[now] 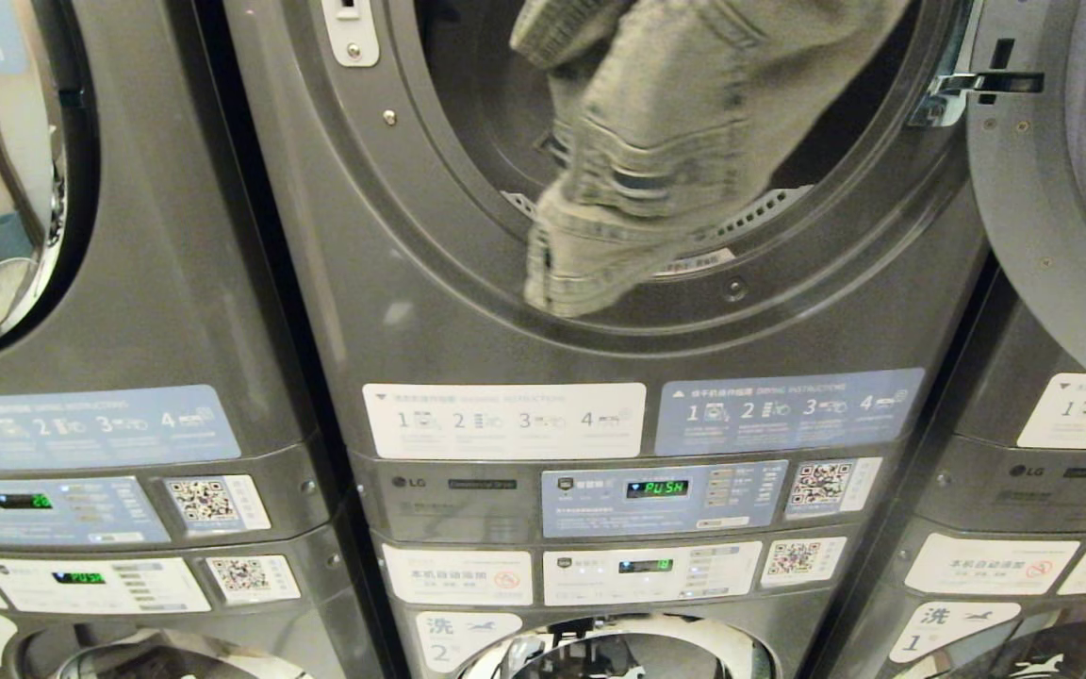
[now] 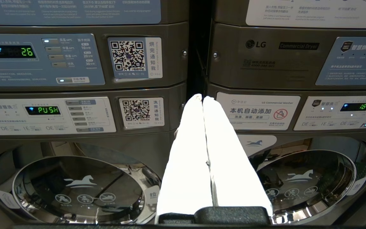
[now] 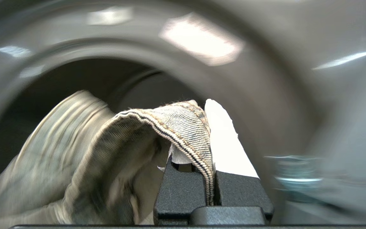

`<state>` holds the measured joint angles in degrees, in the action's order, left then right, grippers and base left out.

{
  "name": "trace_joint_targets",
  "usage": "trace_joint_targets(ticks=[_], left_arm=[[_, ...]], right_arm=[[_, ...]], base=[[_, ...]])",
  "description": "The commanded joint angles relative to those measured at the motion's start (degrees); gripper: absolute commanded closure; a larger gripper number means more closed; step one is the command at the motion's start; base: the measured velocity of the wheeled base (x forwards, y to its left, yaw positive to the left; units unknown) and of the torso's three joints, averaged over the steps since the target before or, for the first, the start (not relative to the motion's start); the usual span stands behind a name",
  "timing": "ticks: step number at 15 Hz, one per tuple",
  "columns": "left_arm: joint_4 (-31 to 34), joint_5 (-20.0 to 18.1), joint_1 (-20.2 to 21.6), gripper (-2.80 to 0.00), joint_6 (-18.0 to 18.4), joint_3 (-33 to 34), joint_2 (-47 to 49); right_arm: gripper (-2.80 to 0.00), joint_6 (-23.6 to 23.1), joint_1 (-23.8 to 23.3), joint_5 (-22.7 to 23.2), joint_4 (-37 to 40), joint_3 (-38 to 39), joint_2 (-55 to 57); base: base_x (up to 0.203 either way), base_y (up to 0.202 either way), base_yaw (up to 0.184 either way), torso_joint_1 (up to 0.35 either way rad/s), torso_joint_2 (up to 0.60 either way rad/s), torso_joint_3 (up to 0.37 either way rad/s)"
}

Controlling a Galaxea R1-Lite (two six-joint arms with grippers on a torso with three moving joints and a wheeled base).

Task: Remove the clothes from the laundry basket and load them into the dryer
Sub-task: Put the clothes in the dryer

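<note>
The clothes (image 1: 656,141), a faded denim garment, hang in the round opening of the dryer (image 1: 468,283), and the lower end drapes over the opening's bottom lip. The dryer's display (image 1: 656,488) reads PUSH in green. My right gripper (image 3: 203,127) is shut on a stitched hem of the denim (image 3: 176,127), right in front of the dark drum (image 3: 75,79). The gripper itself is above the top of the head view. My left gripper (image 2: 202,97) is shut on nothing and points at the gap between two machines. The laundry basket is out of view.
The dryer's door (image 1: 1061,189) stands open to the right of the opening. Similar machines flank it on the left (image 1: 81,283) and right (image 1: 1052,453). Washers with horse-logo glass doors (image 2: 78,187) (image 2: 303,181) sit below.
</note>
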<state>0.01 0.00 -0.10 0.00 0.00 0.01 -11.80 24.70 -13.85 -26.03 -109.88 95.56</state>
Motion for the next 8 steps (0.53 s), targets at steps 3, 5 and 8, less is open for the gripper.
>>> trace_joint_targets(ticks=[3, 5, 8], left_arm=[[0.0, 0.0, 0.0, 0.00, 0.0, 0.0, 0.0], [0.1, 0.0, 0.0, 0.00, 0.0, 0.0, 0.0], [0.0, 0.0, 0.0, 0.00, 0.0, 0.0, 0.0]], right_arm=[[0.00, 0.1, -5.4, -0.9, -3.6, 20.5, -5.2], [0.00, 0.3, -6.3, -1.2, -7.4, 29.6, -3.3], [0.00, 0.4, -4.9, -1.2, -10.1, 27.0, -2.5]], base=[[0.000, 0.000, 0.000, 0.000, 0.00, 0.000], [0.000, 0.000, 0.000, 0.000, 0.00, 0.000], [0.000, 0.000, 0.000, 0.000, 0.00, 0.000]])
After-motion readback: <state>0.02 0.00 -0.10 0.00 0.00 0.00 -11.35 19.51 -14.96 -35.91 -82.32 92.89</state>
